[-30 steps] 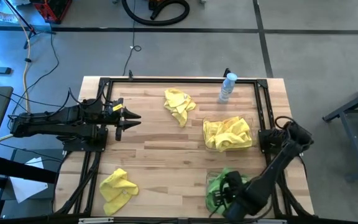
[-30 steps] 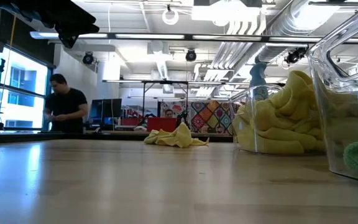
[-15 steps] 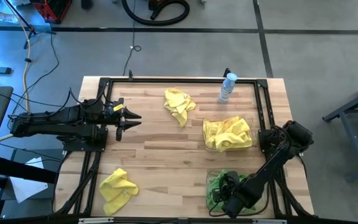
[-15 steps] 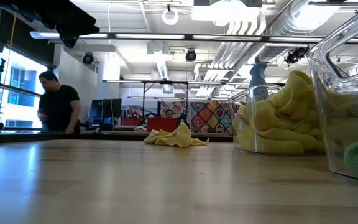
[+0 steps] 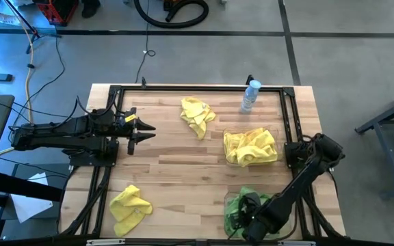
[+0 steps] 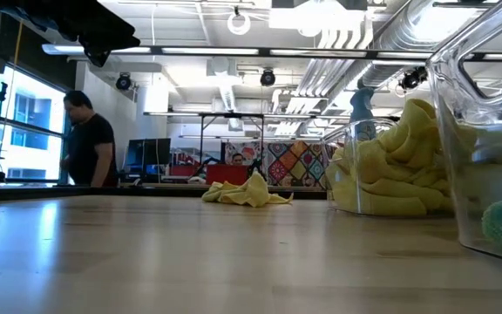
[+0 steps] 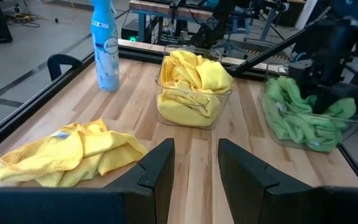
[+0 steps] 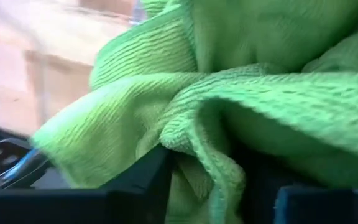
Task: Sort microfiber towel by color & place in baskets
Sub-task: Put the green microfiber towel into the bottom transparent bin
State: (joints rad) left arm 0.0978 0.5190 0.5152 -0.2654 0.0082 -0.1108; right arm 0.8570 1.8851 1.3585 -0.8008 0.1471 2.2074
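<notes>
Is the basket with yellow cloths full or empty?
Full: the basket holds bunched yellow towels heaped above its rim.

green towel (image 8: 229, 93) fills the right wrist view, hiding the right hand's (image 5: 246, 220) fingertips.

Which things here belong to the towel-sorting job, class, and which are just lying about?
Belong to the job:
- two loose yellow towels
- yellow towels in the far basket
- green towels in the near basket
- right gripper, down among the green towels
- left gripper, waiting over the table's left side

Just lying about:
- spray bottle
- black frame
</notes>
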